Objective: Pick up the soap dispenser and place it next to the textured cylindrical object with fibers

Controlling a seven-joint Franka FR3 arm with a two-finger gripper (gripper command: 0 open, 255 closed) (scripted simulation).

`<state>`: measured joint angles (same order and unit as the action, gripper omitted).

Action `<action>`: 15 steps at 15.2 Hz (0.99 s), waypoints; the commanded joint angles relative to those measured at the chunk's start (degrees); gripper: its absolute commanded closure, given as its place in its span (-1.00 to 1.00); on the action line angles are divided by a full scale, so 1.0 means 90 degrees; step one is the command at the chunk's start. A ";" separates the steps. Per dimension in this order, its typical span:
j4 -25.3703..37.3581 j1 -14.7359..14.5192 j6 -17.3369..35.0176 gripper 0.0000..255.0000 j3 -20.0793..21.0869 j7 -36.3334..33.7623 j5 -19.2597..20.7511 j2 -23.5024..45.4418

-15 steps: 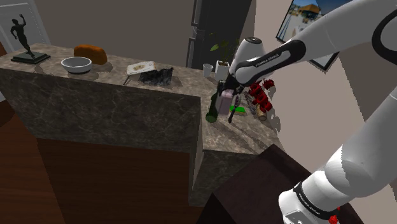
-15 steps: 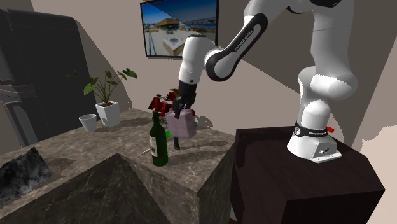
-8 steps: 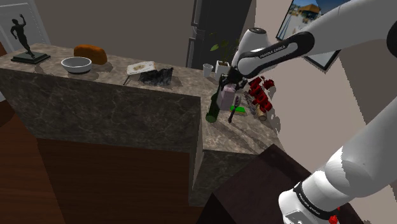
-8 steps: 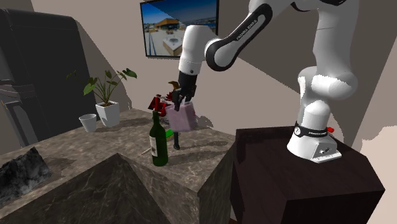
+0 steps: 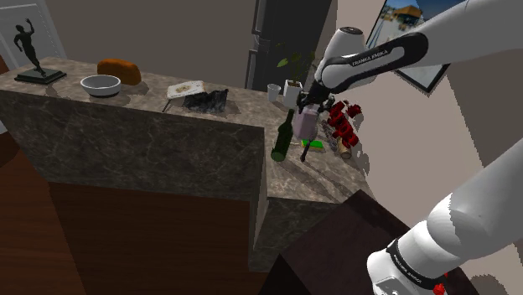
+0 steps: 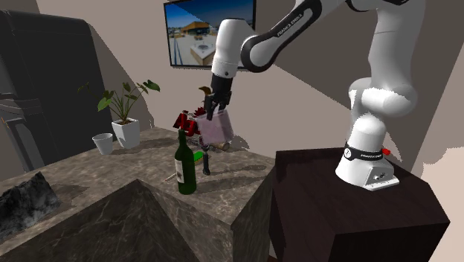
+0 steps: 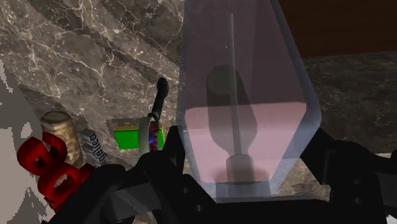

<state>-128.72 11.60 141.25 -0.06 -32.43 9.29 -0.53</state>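
Found the gripper (image 6: pixel 216 110) holding the soap dispenser (image 6: pixel 218 129), black fingers closed on either side of its clear body (pink liquid inside, plain in the wrist view). Noted the dispenser hanging clear of the marble countertop (image 6: pixel 223 182), above the end nearest the stand. Recorded a green wine bottle (image 6: pixel 186 167) upright below and beside it, near the inner edge of the countertop. Located the fibrous beige cylinder (image 7: pixel 58 129) lower down on the countertop, toward the wall-side edge, just beside a red object (image 7: pixel 48 167), with a green packet (image 7: pixel 135 136) near. Could not tell whether cylinder and red object touch.
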 commanded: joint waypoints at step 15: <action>-0.0089 0.1137 0.0212 1.00 -0.1330 0.3142 -0.0932 -0.0051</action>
<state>-129.77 21.15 143.15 -11.24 -6.23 1.57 -1.20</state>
